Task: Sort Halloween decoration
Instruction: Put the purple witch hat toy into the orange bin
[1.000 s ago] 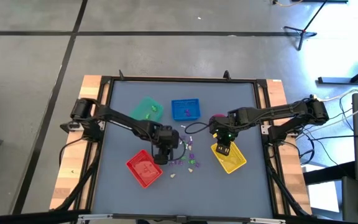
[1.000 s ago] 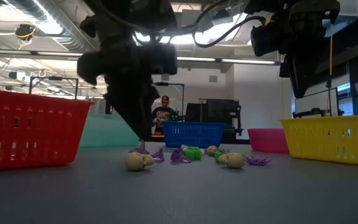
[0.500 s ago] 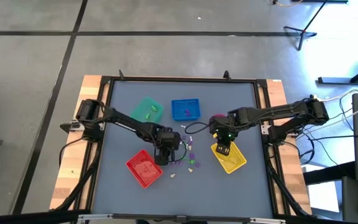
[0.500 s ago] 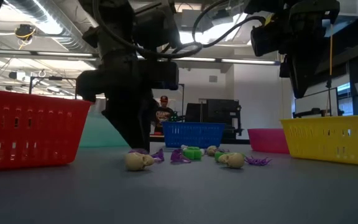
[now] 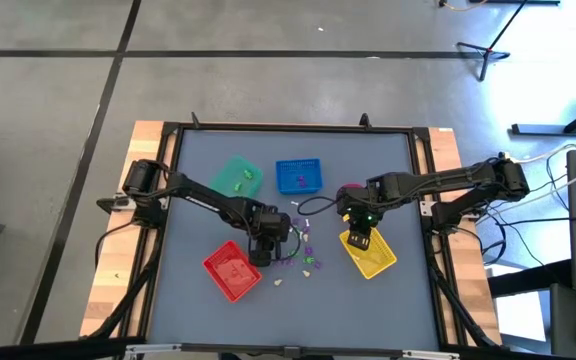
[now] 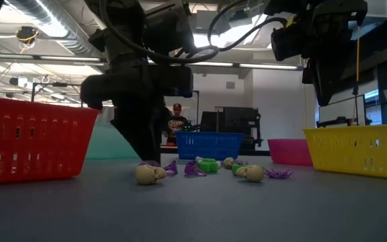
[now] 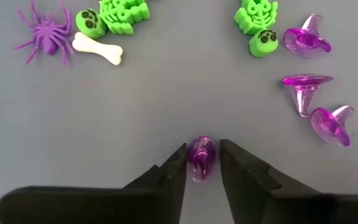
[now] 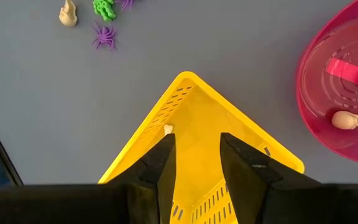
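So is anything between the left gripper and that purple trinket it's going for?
Nothing visible. The purple trinket already sits between the fingers of the left gripper, with bare table around it and the other trinkets lying farther off.

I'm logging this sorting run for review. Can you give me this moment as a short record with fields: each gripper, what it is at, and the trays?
left gripper: down at the table, fingers either side of a purple trinket, closing on it
right gripper: open, empty, above the yellow tray
loose trinkets: green, purple and white pieces on the table
pink bowl: beside the yellow tray, holds pale pieces
other trays: red tray, green tray, blue tray
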